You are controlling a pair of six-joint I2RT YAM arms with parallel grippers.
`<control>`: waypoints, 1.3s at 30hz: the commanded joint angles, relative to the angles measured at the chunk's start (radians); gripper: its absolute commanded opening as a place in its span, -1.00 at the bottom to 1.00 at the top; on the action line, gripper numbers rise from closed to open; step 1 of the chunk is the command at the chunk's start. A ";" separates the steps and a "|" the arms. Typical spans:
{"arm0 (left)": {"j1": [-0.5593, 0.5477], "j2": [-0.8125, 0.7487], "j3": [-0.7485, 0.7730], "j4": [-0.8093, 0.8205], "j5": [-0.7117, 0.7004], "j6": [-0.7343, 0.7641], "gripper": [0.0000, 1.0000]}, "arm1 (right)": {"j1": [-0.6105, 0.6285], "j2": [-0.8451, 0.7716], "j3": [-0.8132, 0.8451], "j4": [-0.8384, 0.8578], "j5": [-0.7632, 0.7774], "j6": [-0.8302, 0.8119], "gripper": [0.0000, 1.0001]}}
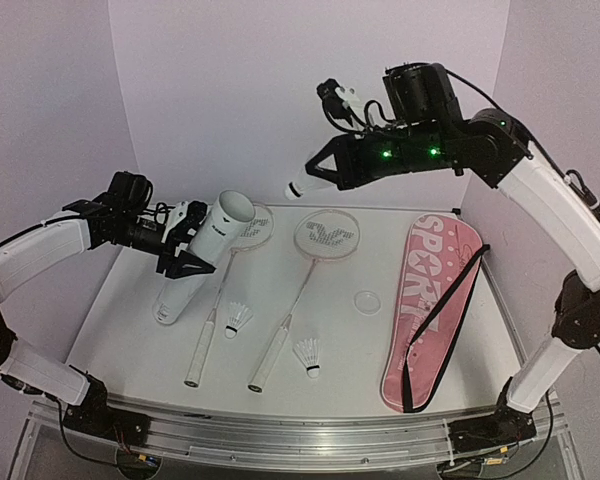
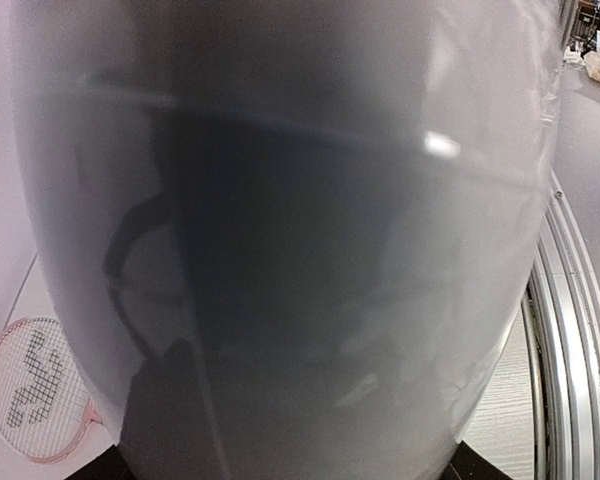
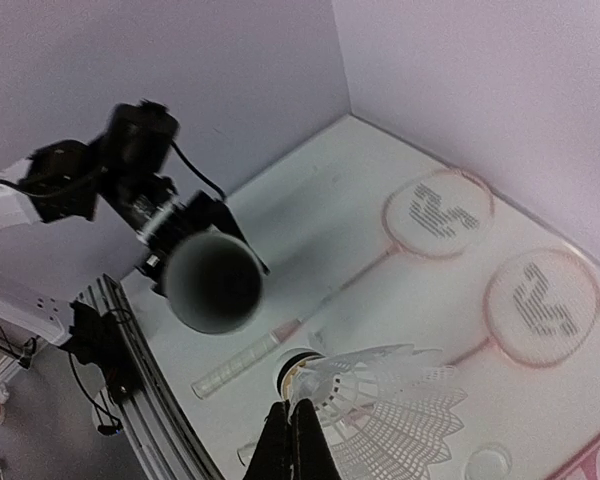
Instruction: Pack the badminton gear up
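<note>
My left gripper is shut on the tall white tube and holds it tilted, its open mouth facing up and right. The tube's wall fills the left wrist view. My right gripper is raised above the table's back, shut on a white shuttlecock. In the right wrist view the shut fingers pinch its skirt, with the tube's mouth to the left. Two rackets lie flat with their handles toward me. Two more shuttlecocks lie by the handles.
The long pink SPORT bag with a black strap lies along the right side of the table. A small clear round lid lies between the rackets and the bag. The metal rail runs along the near edge.
</note>
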 commanded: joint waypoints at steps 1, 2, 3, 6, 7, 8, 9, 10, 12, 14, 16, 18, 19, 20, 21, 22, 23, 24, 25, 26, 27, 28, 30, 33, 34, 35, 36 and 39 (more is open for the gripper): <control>0.001 -0.021 -0.008 0.029 0.020 -0.005 -0.84 | 0.080 0.055 0.006 0.204 0.096 -0.061 -1.00; 0.002 -0.022 -0.008 0.031 0.020 -0.010 -0.84 | 0.101 0.067 0.013 0.228 0.096 -0.078 -1.00; 0.002 -0.023 -0.009 0.033 0.017 -0.017 -0.84 | 0.122 0.082 0.021 0.248 0.094 -0.095 -1.00; 0.002 -0.024 -0.008 0.042 0.011 -0.035 -0.85 | 0.165 0.132 0.062 0.268 0.098 -0.137 -1.00; 0.002 -0.024 -0.009 0.043 0.015 -0.034 -0.85 | 0.170 0.142 0.067 0.270 0.104 -0.143 -1.00; 0.002 -0.025 -0.009 0.042 0.019 -0.033 -0.85 | 0.174 0.151 0.070 0.273 0.109 -0.146 -1.00; 0.002 -0.026 -0.009 0.042 0.024 -0.031 -0.86 | 0.175 0.159 0.070 0.276 0.110 -0.143 -1.00; 0.001 -0.028 -0.010 0.042 0.025 -0.028 -0.86 | 0.174 0.168 0.072 0.279 0.104 -0.143 -1.00; 0.001 -0.025 -0.010 0.042 0.025 -0.026 -0.86 | 0.174 0.187 0.080 0.281 0.085 -0.145 -1.00; 0.002 -0.024 -0.007 0.042 0.026 -0.026 -0.87 | 0.175 0.202 0.077 0.281 0.087 -0.148 -1.00; 0.002 -0.023 -0.005 0.043 0.030 -0.025 -0.87 | 0.175 0.210 0.062 0.282 0.107 -0.157 -1.00; 0.001 -0.026 -0.007 0.042 0.032 -0.018 -0.87 | 0.175 0.222 0.058 0.282 0.109 -0.157 -1.00; 0.001 -0.026 -0.010 0.043 0.032 -0.014 -0.88 | 0.175 0.235 0.068 0.282 0.092 -0.180 -1.00; 0.001 -0.026 -0.012 0.044 0.032 -0.012 -0.88 | 0.175 0.249 0.079 0.282 0.074 -0.196 -1.00; 0.001 -0.025 -0.012 0.046 0.035 -0.012 -0.88 | 0.175 0.265 0.095 0.281 0.050 -0.197 -1.00; 0.000 -0.025 -0.010 0.047 0.037 -0.013 -0.88 | 0.174 0.281 0.108 0.280 0.029 -0.197 -1.00; 0.001 -0.023 -0.007 0.048 0.040 -0.016 -0.88 | 0.173 0.297 0.116 0.280 0.013 -0.197 -1.00; 0.001 -0.023 -0.005 0.051 0.042 -0.018 -0.89 | 0.173 0.307 0.121 0.280 -0.003 -0.196 -1.00; 0.002 -0.023 -0.004 0.056 0.043 -0.022 -0.89 | 0.173 0.312 0.123 0.279 -0.016 -0.194 -1.00; 0.001 -0.024 -0.002 0.060 0.044 -0.028 -0.89 | 0.172 0.316 0.122 0.278 -0.022 -0.193 -1.00; 0.000 -0.025 0.000 0.062 0.044 -0.029 -0.89 | 0.172 0.316 0.117 0.277 -0.022 -0.194 -1.00; 0.001 -0.026 0.000 0.063 0.044 -0.030 -0.89 | 0.171 0.313 0.112 0.278 -0.023 -0.194 -0.95; 0.001 -0.029 -0.001 0.064 0.048 -0.029 -0.90 | 0.166 0.305 0.101 0.278 -0.035 -0.187 -0.75; 0.002 -0.032 -0.003 0.064 0.062 -0.033 -0.90 | 0.157 0.292 0.098 0.279 -0.074 -0.173 -0.38; 0.001 -0.032 -0.005 0.067 0.071 -0.037 -0.90 | 0.154 0.289 0.101 0.279 -0.091 -0.162 -0.29; 0.002 -0.033 -0.006 0.072 0.077 -0.046 -0.90 | 0.150 0.284 0.104 0.278 -0.106 -0.143 -0.24; 0.002 -0.034 -0.008 0.076 0.082 -0.055 -0.91 | 0.147 0.280 0.107 0.277 -0.121 -0.136 -0.20; 0.001 -0.034 -0.011 0.088 0.095 -0.068 -0.91 | 0.139 0.267 0.116 0.277 -0.163 -0.117 -0.09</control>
